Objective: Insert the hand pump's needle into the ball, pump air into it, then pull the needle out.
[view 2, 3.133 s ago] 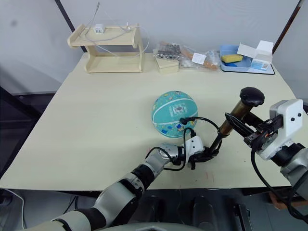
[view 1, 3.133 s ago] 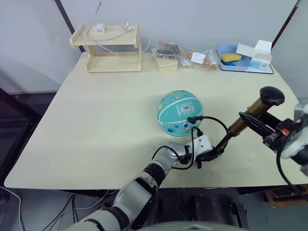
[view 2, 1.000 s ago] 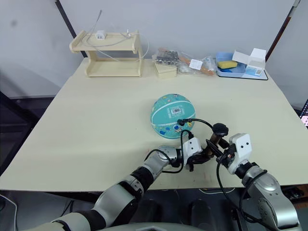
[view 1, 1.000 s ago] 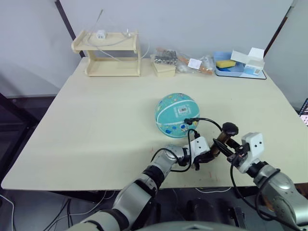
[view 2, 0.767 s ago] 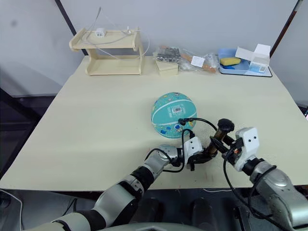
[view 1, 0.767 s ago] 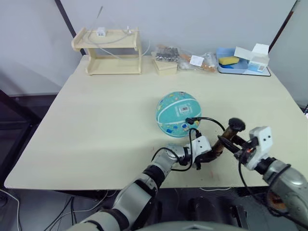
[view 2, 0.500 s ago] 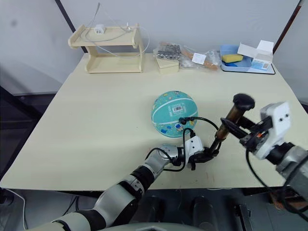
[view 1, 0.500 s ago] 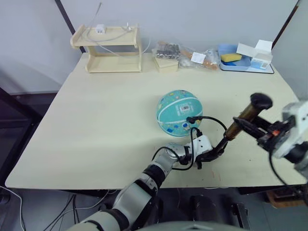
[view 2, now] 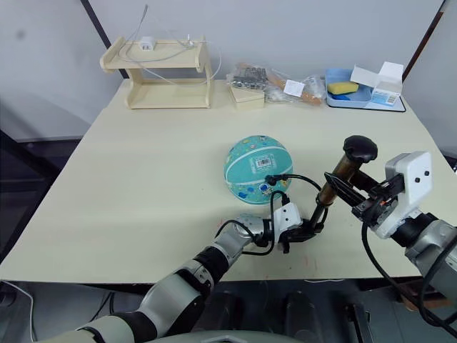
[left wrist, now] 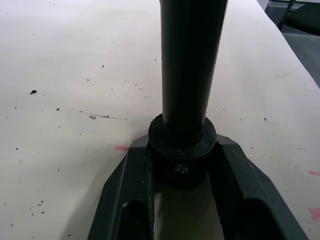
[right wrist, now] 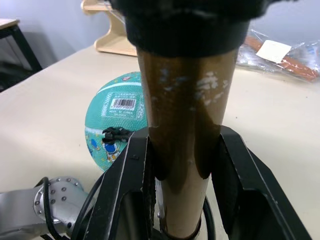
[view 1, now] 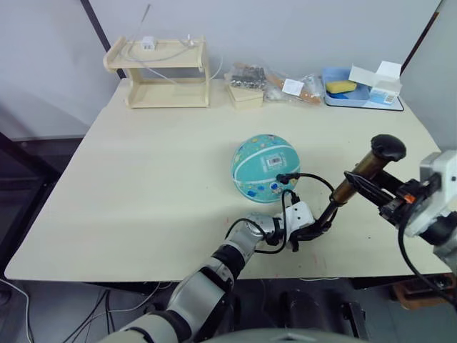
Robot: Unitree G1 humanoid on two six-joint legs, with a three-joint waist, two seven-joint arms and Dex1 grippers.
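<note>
Your left gripper (view 1: 319, 230) is pinched on the black base cap of the hand pump (view 2: 335, 180), pinning that end down against the table (view 1: 143, 164); in the left wrist view the two fingers (left wrist: 127, 175) sit tight against either side of the cap. Your right gripper (view 2: 341, 191) is clamped around the brass barrel, up-slope from the left one and just below the black handle (view 2: 359, 148), with the pump leaning up and away from the left gripper toward your right arm.

The ball (view 1: 267, 168) rests just beyond the left gripper, on the far side of it. The hose (view 1: 311, 176) loops from the pump's base up to the black fitting of the needle (view 1: 283, 178), which sits against the ball's near side, so the needle looks seated, though the pin itself is too small to see.

This reads as the pumping step. Drive the stroke straight along the pump's own axis, and hold the left gripper firm so the base does not skate. Keep the hose slack: a sideways tug could lever the needle or roll the ball.
</note>
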